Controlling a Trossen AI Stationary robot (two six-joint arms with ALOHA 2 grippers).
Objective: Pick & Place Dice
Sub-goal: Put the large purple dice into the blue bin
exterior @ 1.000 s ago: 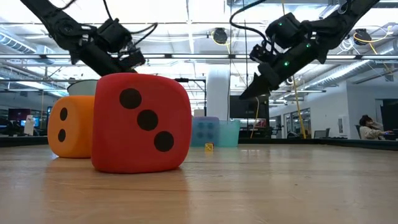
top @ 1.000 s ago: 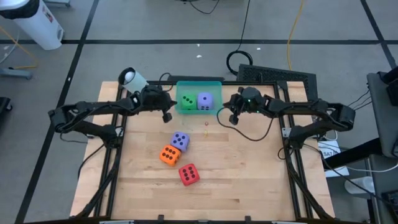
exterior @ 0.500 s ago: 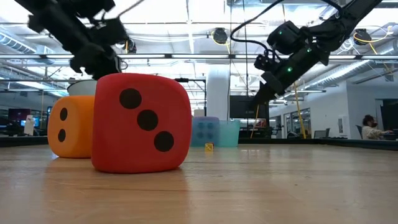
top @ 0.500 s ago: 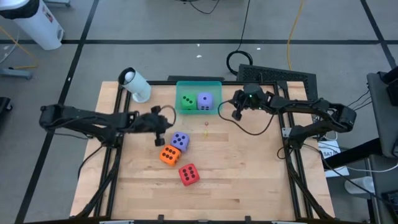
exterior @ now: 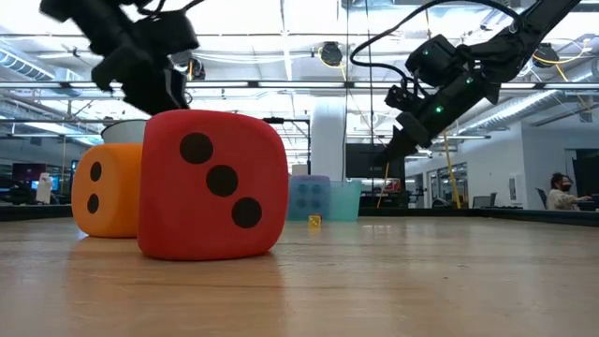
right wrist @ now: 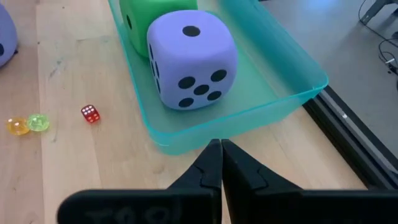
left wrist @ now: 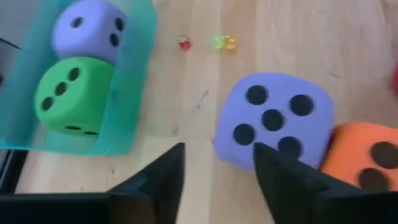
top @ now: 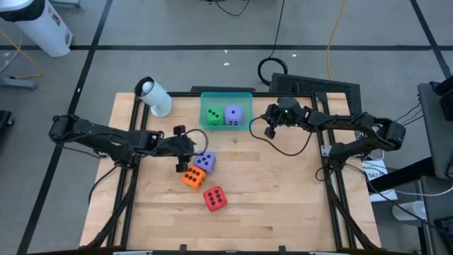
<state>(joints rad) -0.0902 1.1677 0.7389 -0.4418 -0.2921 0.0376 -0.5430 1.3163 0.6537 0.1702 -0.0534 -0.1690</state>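
Note:
In the teal tray (top: 226,98) at the table's far edge sit a green die (top: 213,115) and a purple die (top: 233,115). On the table lie another purple die (top: 204,161), an orange die (top: 191,176) and a red die (top: 215,198). My left gripper (left wrist: 217,177) hovers open, close to the loose purple die (left wrist: 273,121) on its left side, touching nothing. Just right of the tray, my right gripper (right wrist: 221,165) hangs shut above the table, with nothing in it.
Three tiny bits, red (right wrist: 90,114), green (right wrist: 37,122) and yellow (right wrist: 17,126), lie on the wood between the tray and the loose dice. A white cylinder (top: 153,96) stands at the far left corner. Bare wood stretches along the table's right side.
My left gripper has swung from beside the tray's left end toward the table's near edge and now hovers by the loose purple die. The dice have kept their places.

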